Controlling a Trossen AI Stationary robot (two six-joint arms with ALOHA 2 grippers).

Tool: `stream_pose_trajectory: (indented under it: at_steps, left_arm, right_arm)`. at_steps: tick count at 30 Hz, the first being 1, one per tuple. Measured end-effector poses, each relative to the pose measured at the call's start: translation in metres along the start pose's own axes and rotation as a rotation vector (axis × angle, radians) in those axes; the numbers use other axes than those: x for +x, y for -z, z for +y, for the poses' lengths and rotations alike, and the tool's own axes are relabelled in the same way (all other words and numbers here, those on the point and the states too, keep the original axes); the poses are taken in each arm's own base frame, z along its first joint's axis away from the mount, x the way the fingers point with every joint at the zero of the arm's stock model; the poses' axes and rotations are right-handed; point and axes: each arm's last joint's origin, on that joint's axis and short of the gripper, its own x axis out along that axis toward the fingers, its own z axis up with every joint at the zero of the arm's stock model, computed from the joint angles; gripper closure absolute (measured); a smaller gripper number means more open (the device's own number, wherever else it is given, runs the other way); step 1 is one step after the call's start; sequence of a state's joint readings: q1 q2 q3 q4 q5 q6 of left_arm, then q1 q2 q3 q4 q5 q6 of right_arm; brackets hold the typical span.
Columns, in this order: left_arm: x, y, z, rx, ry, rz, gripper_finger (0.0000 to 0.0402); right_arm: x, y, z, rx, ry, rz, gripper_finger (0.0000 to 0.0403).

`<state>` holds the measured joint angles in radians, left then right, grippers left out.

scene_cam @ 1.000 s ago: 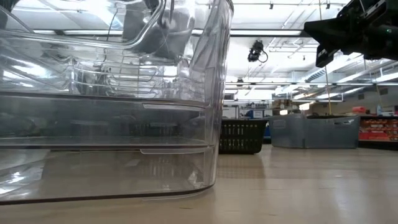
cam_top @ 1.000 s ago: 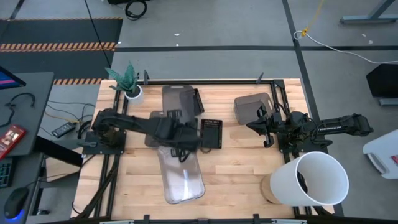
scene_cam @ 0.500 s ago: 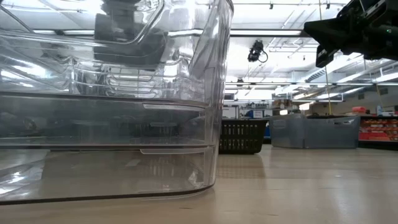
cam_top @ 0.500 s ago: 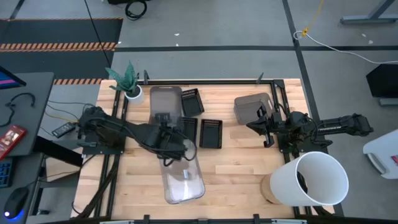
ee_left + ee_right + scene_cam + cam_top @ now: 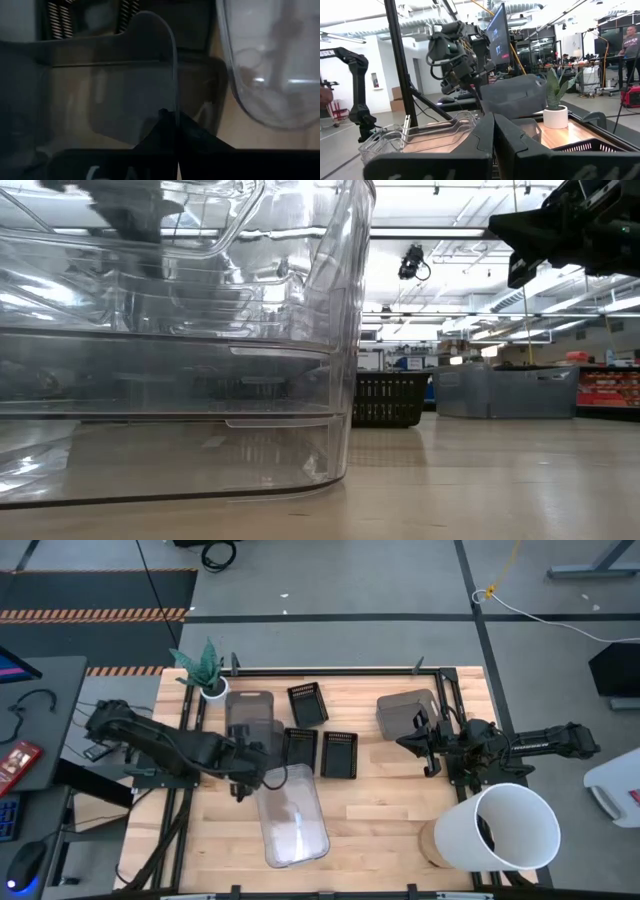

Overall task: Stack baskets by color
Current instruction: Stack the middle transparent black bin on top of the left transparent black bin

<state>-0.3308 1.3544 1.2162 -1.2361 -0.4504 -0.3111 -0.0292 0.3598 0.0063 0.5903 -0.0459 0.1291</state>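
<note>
Left claw (image 5: 243,762), pinched shut on the rim of a dark-grey basket (image 5: 250,723) lifted beside the clear basket (image 5: 291,816), is mid-carry; next it likely sets it into the grey basket (image 5: 405,712) beneath, with the right claw (image 5: 420,735) idle and closed.

Clear basket (image 5: 180,340) cropped at frame edge

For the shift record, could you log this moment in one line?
left gripper: shut on grey basket, lifted | right gripper: shut, idle | clear basket: on table
</note>
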Motion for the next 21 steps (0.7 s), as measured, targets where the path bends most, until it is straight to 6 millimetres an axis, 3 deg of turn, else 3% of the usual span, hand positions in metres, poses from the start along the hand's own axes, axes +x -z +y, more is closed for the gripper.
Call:
stream_pose_trajectory:
  at_steps: [5, 15, 21]
  left_arm:
    - [0.014, 0.019, -0.003, -0.046, 0.070, -0.039, 0.0398]
    - [0.047, 0.034, -0.025, -0.003, 0.155, -0.090, 0.0398]
    - [0.051, 0.036, -0.027, -0.022, 0.180, -0.081, 0.0398]
  right_arm:
    - [0.000, 0.000, 0.000, 0.000, 0.000, 0.000, 0.0393]
    - [0.000, 0.000, 0.000, 0.000, 0.000, -0.001, 0.0393]
    - [0.000, 0.000, 0.000, 0.000, 0.000, 0.000, 0.0393]
